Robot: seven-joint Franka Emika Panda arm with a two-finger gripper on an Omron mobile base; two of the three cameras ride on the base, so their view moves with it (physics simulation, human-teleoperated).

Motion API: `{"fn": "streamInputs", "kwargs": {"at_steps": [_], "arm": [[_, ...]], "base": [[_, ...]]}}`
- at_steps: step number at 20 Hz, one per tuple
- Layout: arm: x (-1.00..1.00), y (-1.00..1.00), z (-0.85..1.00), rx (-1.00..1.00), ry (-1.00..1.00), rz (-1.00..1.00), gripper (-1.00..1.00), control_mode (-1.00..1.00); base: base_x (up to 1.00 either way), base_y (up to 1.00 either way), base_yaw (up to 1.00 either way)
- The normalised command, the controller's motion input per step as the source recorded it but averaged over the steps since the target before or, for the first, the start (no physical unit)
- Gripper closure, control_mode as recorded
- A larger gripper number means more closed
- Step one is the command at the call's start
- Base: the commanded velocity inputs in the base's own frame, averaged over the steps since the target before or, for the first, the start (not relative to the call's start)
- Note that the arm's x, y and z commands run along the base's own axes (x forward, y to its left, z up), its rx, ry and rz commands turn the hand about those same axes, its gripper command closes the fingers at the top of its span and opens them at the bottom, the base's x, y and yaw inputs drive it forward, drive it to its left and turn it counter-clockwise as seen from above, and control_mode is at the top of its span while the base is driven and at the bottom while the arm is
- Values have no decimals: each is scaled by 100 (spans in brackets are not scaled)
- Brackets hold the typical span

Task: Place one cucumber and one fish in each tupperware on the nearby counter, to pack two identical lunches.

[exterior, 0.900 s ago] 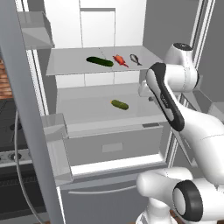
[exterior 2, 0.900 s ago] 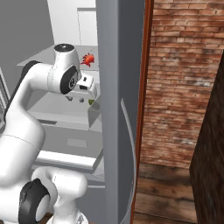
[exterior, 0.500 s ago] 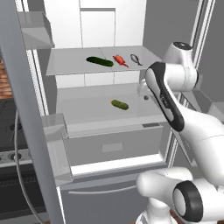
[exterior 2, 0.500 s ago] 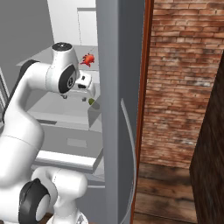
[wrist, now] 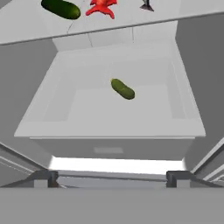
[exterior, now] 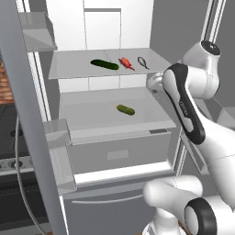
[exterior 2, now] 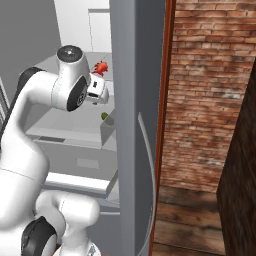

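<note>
Item: open fridge [exterior: 110, 114], two shelves in use.

Upper shelf [exterior: 73, 69]: a long dark cucumber [exterior: 104, 64], a red fish [exterior: 125, 63] just beside it, and a small grey fish [exterior: 143, 61] at the right end. All three lie apart from one another, untouched.

Lower shelf [wrist: 109, 113]: a short green cucumber [wrist: 123, 89] lying alone near the middle, slightly angled.

Gripper [wrist: 111, 178]: mine, poised outside the fridge front, near the height of the upper shelf and angled down into the fridge. My fingertips [wrist: 43, 178] stand far apart near the bottom corners of the hand view, so the jaws are spread wide. Nothing is between them; I hold nothing.

Step in hand, as I judge it: the fetching stage, with a first item to be picked from the fridge. The two tubs and the counter are not before me, so I cannot say what they hold.

Next move calls for: reaching forward to the red fish on the upper shelf, lining up the jaws to cross its narrow width, then closing. It is uneven in shape and may shift on the smooth shelf, so a centred grasp matters.
</note>
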Motion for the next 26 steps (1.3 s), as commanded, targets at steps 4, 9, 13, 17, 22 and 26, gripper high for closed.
{"fn": "streamInputs", "kwargs": {"at_steps": [4,9,13,17,22,26], "arm": [[0,33,39,0,-21,0,-100,-100],[12,61,37,-5,-6,-1,-100,-100],[24,17,34,-1,0,-3,-100,-100],[38,0,25,0,0,-3,-100,-100],[42,0,13,0,13,-3,-100,-100],[49,0,0,0,10,0,-100,-100]], "base": [[0,0,0],[0,0,0],[0,0,0],[0,0,0],[0,0,0],[0,0,0]]}}
